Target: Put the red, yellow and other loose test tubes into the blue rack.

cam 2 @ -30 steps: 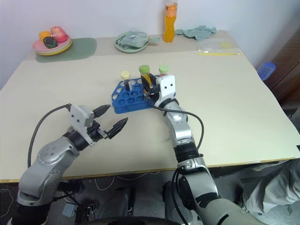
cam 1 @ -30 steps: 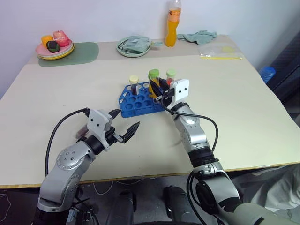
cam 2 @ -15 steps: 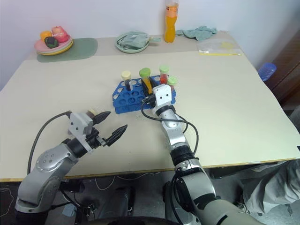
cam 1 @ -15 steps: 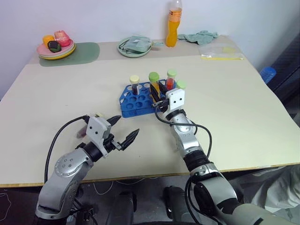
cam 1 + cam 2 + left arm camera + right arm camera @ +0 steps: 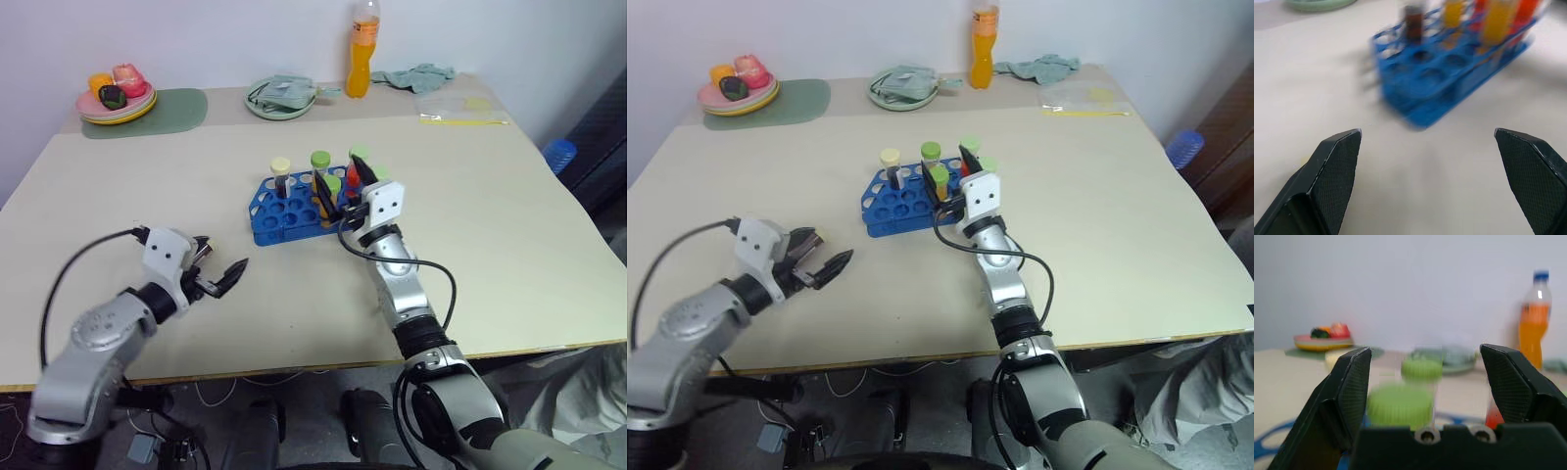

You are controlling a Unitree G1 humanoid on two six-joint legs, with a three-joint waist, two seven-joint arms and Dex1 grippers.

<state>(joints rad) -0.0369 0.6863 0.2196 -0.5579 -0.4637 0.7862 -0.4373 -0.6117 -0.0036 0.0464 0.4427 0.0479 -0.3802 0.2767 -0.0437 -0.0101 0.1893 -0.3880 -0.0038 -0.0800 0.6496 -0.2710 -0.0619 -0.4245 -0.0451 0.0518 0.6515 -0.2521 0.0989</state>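
On the worktop [image 5: 509, 245] stands the blue rack [image 5: 284, 217], its tubes [image 5: 320, 168] seated upright. The right pincer [image 5: 340, 194] is spread around a green-capped tube [image 5: 332, 188]; if withdrawn askew, that tube could be tipped. The left pincer [image 5: 220, 278] is spread, empty.

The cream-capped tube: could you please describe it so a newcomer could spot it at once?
Find the blue rack mid-table. The cream-capped tube stands upright in its far row, at the end nearest the pink plate. Its neighbours wear green caps; it alone in the rack holds dark maroon liquid.

Head views overlook table; wrist views near blue rack [image 5: 294, 211]
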